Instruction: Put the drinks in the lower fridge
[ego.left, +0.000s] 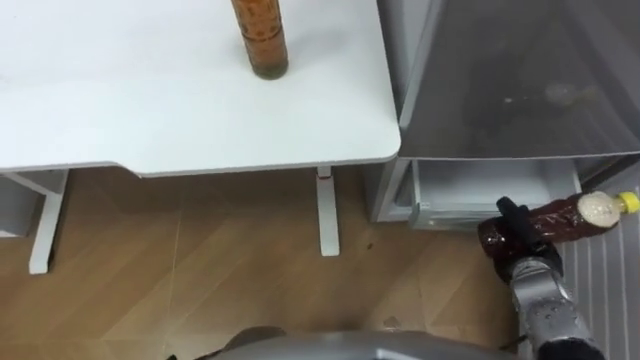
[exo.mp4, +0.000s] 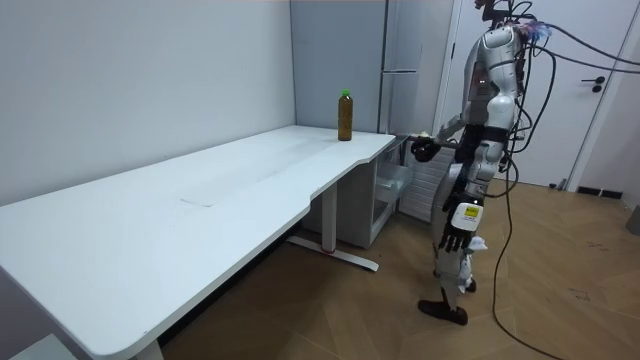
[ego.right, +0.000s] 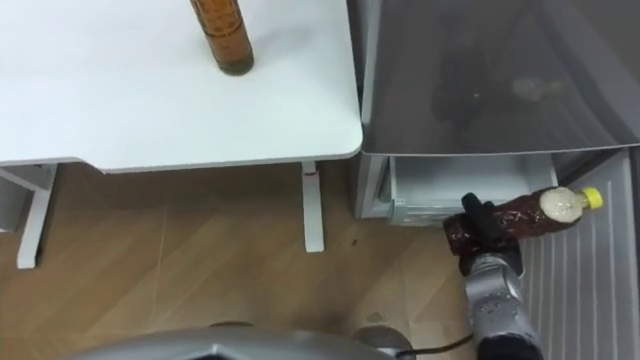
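The right hand has its dark fingers curled round a brown plastic drink bottle with a yellow cap, which lies on its side just in front of the open pale lower compartment of the tall grey fridge. A second amber bottle stands upright near the corner of the white table, beside the fridge. The left hand hangs at the robot's side

Curled right hand round brown bottle, fridge drawer, another bottle on table
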